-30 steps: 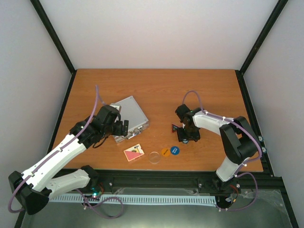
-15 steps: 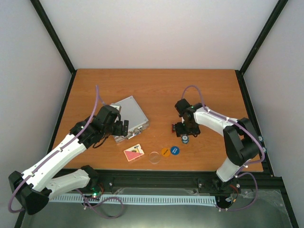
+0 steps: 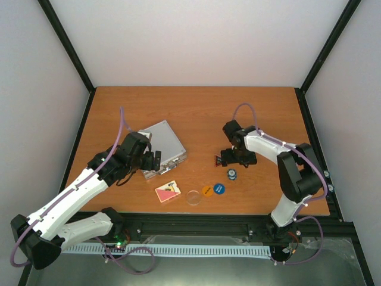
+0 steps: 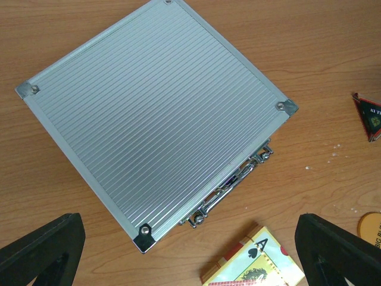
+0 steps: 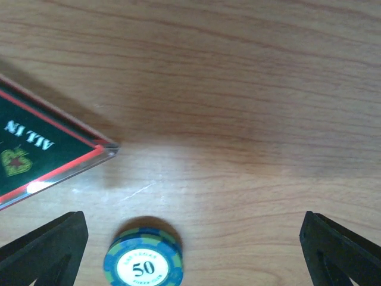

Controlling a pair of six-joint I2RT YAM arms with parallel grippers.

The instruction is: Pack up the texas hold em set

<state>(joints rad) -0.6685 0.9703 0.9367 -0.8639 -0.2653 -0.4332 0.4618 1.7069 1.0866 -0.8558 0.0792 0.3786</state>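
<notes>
Overhead first. Silver case [image 3: 162,143] lying shut and flat on the table [image 3: 196,113], left of centre, latch edge turned toward the arms. Left gripper [image 3: 155,160] poised at that near edge, just beside the latches (contact not discernible from up here). Along the near strip, running from the case side outward: pink card deck [image 3: 168,191], clear disc [image 3: 193,197], orange disc [image 3: 206,190], blue disc [image 3: 219,189], the last two almost touching. Small stack of blue-white chips [image 3: 231,174] alone, just beyond the blue disc. Right gripper [image 3: 233,161] hanging low right behind the stack.

Next, left wrist. Ribbed lid of the case filling most of the view, chrome latches [image 4: 232,185] along its lower right edge. Both black fingers [image 4: 41,250] spread wide at the bottom corners, gripping nothing. Corner of the card deck showing between them, near the latches but apart. Red-black triangle [image 4: 369,116] and orange disc cut off at the right edge.

Finally, right wrist. Fingers again set far apart, empty. Small stack of chips, the top one marked 50, on the wood between them, off-centre, touching neither. Red-black triangle, red-bordered and lettered ALL IN, lying at the left, its tip close to the stack but clear of it.
</notes>
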